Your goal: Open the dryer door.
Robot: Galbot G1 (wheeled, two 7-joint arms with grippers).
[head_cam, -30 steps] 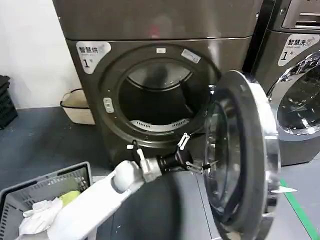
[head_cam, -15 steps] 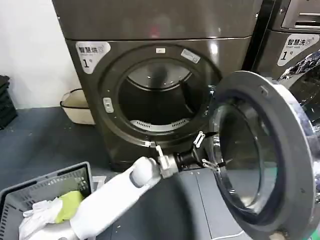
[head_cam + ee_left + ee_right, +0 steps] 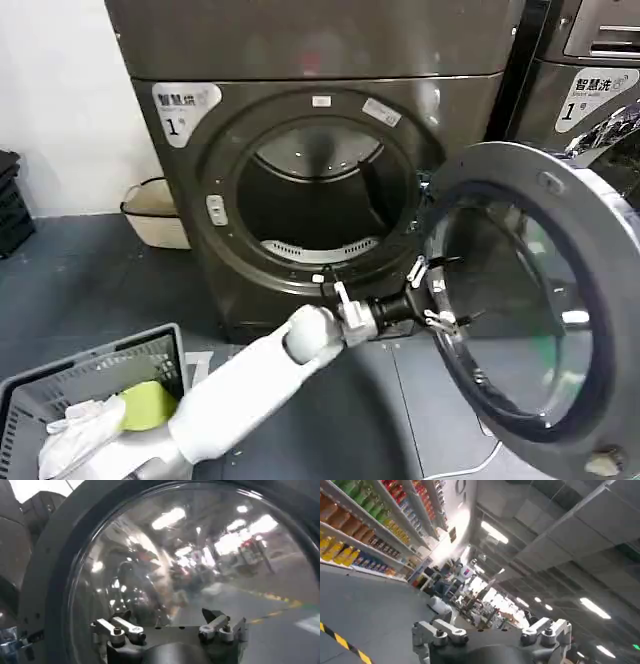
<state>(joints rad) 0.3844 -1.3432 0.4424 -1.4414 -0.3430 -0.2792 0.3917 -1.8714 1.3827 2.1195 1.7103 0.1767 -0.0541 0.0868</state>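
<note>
A: Where's the dryer door (image 3: 545,300)?
B: Swung wide open, at 3 o'clock of the dryer (image 3: 300,180), grey rim and bulged glass facing us.
A: And the left claw (image 3: 432,295)?
B: Fingers spread apart, gripping nothing, pressed at the door's inner rim. The right claw (image 3: 490,635) is spread open too, holding nothing.

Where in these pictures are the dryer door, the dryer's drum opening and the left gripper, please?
dryer door (image 3: 590,250), head view, on the grey plastic rim of its back.
drum opening (image 3: 315,200), head view, in the dark inside of the dryer.
left gripper (image 3: 432,295), head view, midway between its fingertips, against the door's inner rim.
</note>
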